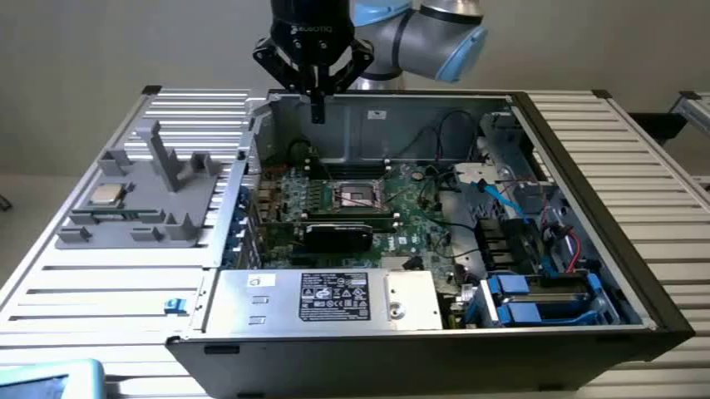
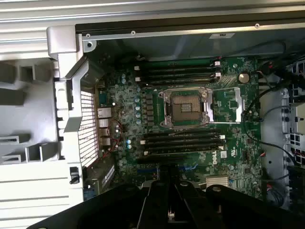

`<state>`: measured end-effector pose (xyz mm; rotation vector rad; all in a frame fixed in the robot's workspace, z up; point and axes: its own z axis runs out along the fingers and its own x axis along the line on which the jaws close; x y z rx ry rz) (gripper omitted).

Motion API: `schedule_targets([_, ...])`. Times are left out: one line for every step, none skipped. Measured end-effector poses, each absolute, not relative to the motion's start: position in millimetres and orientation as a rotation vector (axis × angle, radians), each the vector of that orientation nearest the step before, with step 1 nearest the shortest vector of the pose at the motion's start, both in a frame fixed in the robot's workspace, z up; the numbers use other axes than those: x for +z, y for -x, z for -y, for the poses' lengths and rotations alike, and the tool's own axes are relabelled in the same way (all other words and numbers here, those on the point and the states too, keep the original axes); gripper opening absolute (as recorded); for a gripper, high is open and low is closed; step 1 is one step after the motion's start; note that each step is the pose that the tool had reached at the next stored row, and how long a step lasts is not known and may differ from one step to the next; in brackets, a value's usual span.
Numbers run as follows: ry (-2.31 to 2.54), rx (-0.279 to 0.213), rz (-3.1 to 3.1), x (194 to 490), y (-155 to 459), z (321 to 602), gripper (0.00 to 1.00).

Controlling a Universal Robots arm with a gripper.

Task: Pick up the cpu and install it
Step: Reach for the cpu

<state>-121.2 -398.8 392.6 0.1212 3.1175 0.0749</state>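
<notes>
Slatted table [image 1: 111, 283] holds cpu [image 1: 106, 194] on fixture [image 1: 166, 166]; pincer [image 1: 318, 116] closed overhead.

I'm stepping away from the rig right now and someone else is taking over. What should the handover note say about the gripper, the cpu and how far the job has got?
Gripper: shut, holding nothing, hanging above the motherboard in the computer case.
Cpu: lying on the grey fixture outside the case, at the exterior view's left, untouched.
Socket: on the motherboard, looks empty.
Done: nothing that shows.
Left: pick-up and install.
</notes>
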Motion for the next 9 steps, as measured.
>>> schedule_targets([-0.121, 0.075, -3.117, 392.6, 121.2, 398.8, 0.11])
schedule_targets([-0.122, 0.075, -3.117, 392.6, 121.2, 398.8, 0.11])
schedule_targets([-0.122, 0.075, -3.117, 392.6, 121.2, 398.8, 0.11])
schedule_targets([-0.122, 0.075, -3.117, 392.6, 121.2, 398.8, 0.11])
schedule_targets([-0.122, 0.075, -3.117, 392.6, 121.2, 398.8, 0.11])
schedule_targets([-0.122, 0.075, -3.117, 392.6, 121.2, 398.8, 0.11])
schedule_targets([-0.123, 0.075, -3.117, 392.6, 121.2, 398.8, 0.11])
schedule_targets([-0.123, 0.075, -3.117, 392.6, 121.2, 398.8, 0.11])
schedule_targets([-0.123, 0.075, -3.117, 392.6, 121.2, 398.8, 0.11])
